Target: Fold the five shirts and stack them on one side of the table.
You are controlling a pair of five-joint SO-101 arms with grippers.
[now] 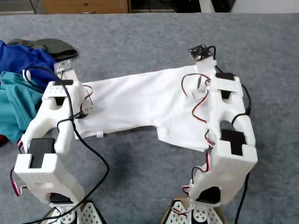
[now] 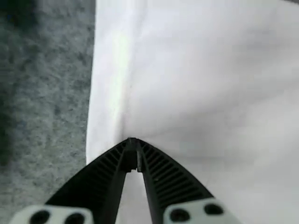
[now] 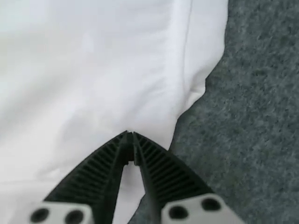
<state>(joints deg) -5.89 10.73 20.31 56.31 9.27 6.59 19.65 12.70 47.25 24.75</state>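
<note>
A white shirt (image 1: pixel 140 102) lies spread across the middle of the grey carpeted table (image 1: pixel 140 42). In the left wrist view my left gripper (image 2: pixel 132 141) is shut, its black tips just over the white shirt (image 2: pixel 201 84) close to its hem edge, and a crease runs away from the tips. My right gripper (image 3: pixel 129 135) is likewise shut just over the white shirt (image 3: pixel 84 70), near a corner beside the carpet. In the high view the left arm (image 1: pixel 56 100) stands over the shirt's left end and the right arm (image 1: pixel 224 93) over its right end.
A heap of other shirts lies at the table's far left: blue (image 1: pixel 23 58), teal (image 1: pixel 16 100) and dark olive (image 1: pixel 51 46), with a bit of red (image 1: pixel 2 139) at the edge. Bare carpet stretches behind the white shirt and to the right.
</note>
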